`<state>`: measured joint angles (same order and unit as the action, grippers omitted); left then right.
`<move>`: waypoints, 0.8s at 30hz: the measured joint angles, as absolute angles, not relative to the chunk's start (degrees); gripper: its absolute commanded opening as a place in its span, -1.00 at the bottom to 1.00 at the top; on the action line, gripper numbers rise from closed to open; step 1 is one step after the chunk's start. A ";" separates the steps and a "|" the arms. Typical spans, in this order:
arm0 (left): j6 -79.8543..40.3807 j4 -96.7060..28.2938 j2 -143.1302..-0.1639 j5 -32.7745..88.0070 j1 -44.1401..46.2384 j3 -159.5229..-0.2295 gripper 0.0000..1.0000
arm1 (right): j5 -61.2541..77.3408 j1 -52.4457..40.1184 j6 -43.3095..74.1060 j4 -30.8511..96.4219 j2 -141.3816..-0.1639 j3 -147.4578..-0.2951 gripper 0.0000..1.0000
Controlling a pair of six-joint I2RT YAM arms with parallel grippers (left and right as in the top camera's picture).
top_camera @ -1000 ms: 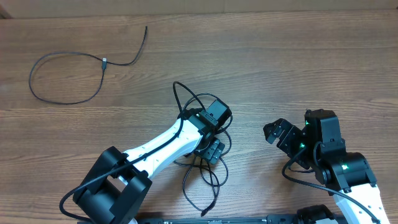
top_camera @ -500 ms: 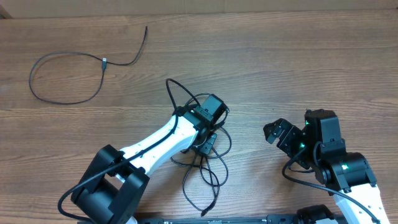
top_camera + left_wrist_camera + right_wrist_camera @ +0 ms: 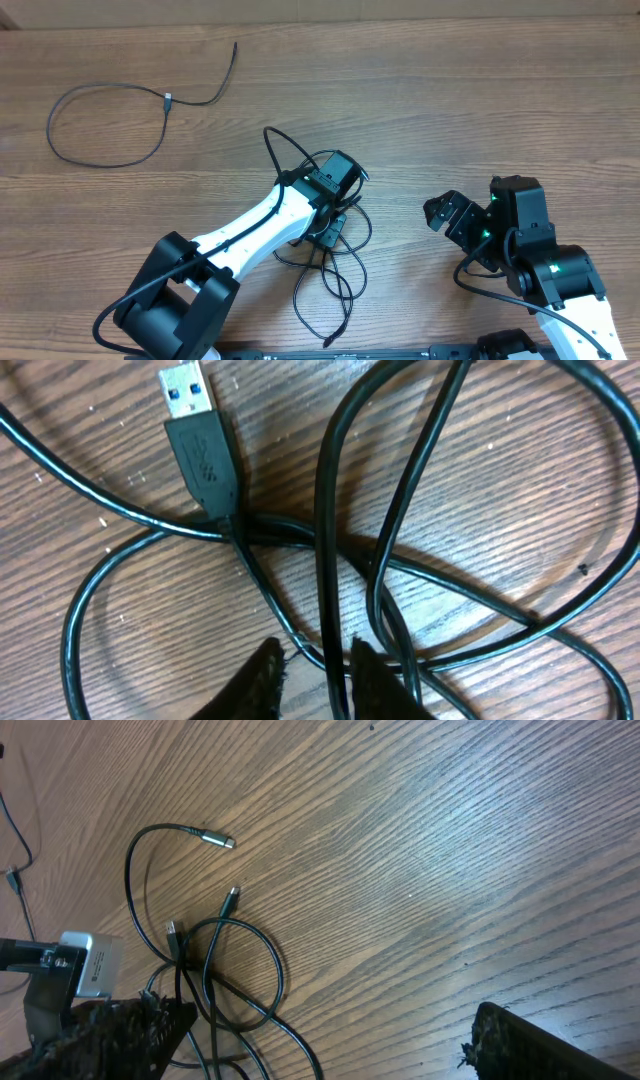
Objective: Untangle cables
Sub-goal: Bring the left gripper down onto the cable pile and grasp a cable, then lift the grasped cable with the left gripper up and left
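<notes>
The left gripper [image 3: 334, 222] has closed partway on the tangled cables [image 3: 322, 262].

Overhead view: even, moderately bright light; wood surface [image 3: 450, 110] evenly exposed, grain readable, a mild pale sheen across its middle. Shadows under the cables [image 3: 320, 260] are short and soft. Focus is sharp across the frame, with no noticeable bending at the edges.

Left wrist view: very close; cords and plug [image 3: 200, 445] sharp, with thin bright highlights along the cords and soft shadows beside them. Finger tips [image 3: 262, 680] at the bottom edge are dark and slightly soft.

Right wrist view: broad bluish-white glare at lower right. Near fingers [image 3: 540, 1045] dark, underexposed, blurred.
</notes>
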<state>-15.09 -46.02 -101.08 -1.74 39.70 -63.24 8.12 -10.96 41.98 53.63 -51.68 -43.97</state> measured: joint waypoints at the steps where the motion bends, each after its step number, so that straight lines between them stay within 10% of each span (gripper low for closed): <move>1: -15.09 -45.89 -101.08 -1.76 39.70 -63.24 -0.47 | 8.10 -10.96 41.95 53.60 -51.68 -43.97 1.00; 8: -15.11 -45.17 -101.08 -1.74 39.70 -62.15 -0.44 | 8.12 -10.96 41.95 53.65 -51.68 -43.97 0.99; 12: -15.53 -45.12 -101.08 -1.69 39.70 -61.76 -0.92 | 8.12 -10.96 41.98 53.67 -51.68 -43.97 1.00; 24: -15.29 -53.01 -101.08 -1.96 39.70 -64.27 -0.92 | 8.12 -10.96 41.98 53.65 -51.68 -43.99 1.00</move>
